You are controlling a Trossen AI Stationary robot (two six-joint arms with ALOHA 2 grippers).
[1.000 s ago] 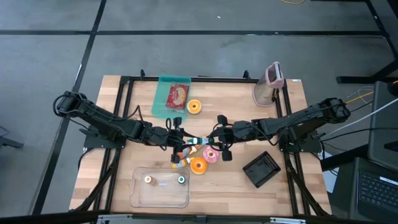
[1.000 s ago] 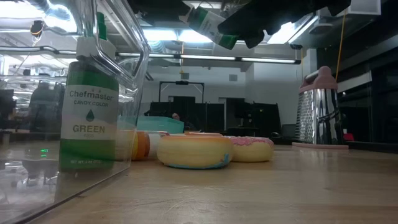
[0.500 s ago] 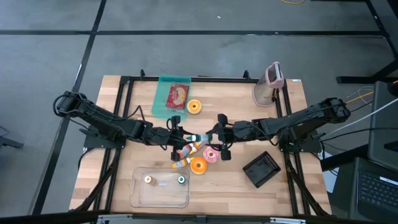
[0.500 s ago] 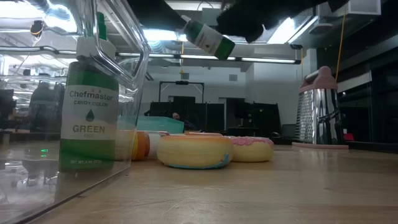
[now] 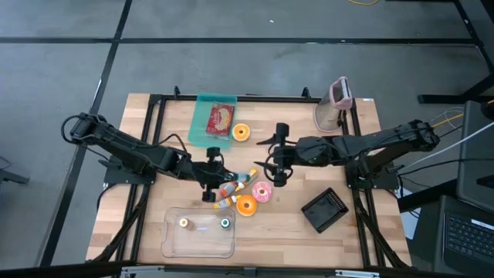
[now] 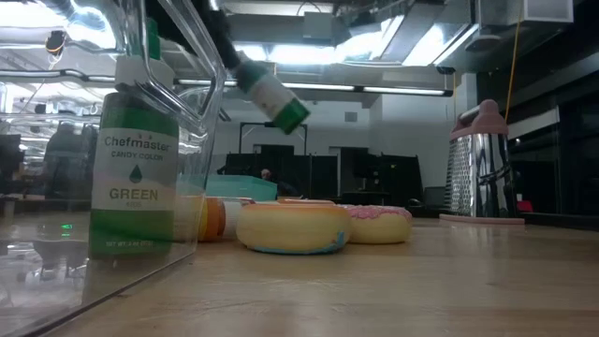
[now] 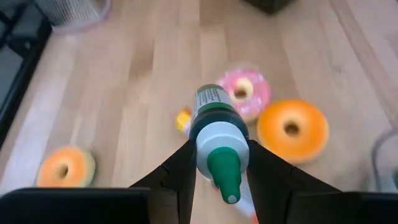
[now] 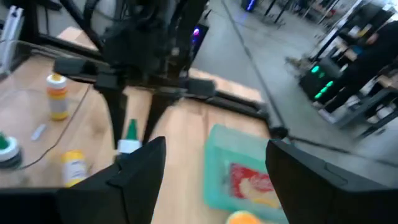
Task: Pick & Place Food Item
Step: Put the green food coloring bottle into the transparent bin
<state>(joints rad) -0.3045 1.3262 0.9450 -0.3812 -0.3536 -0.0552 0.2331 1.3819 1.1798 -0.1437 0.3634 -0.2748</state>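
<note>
Small green bottle (image 7: 216, 121) with a white collar and a green pointed nozzle, white label with fine print too small to read. It is pinched between the fingers of the left claw (image 5: 208, 176), tilted, held off the counter (image 5: 355, 232) near its middle; in the low view the bottle (image 6: 270, 92) hangs in the air well above the doughnuts.

Right claw (image 5: 276, 161) is spread wide, holding nothing, just to the right of the counter's centre, apart from the bottle.

Beneath the bottle: a pink-iced doughnut (image 5: 262, 193) touching an orange doughnut (image 5: 246, 204), with a small loose heap of other bottles (image 5: 229, 193) just beside them. A second orange doughnut (image 5: 241, 133) lies toward the far edge, next to a teal tray (image 5: 201, 116) holding a red packet (image 5: 220, 120).

Near the front edge, left of centre, a clear plastic bin (image 5: 174, 247) holds a yellow-capped and a green-capped bottle; in the low view the green one (image 6: 136, 159) reads "Chefmaster Candy Color Green". A black ridged block (image 5: 327, 209) sits toward the front right corner; a metal grater with a pink handle (image 5: 334, 106) stands at the far right corner.

Counter is pale wood planks on a black frame; grey floor around it. Beyond it, a dim room with strip lights.

Right wrist view is blurred by motion; the heap's bottles cannot be told apart.
</note>
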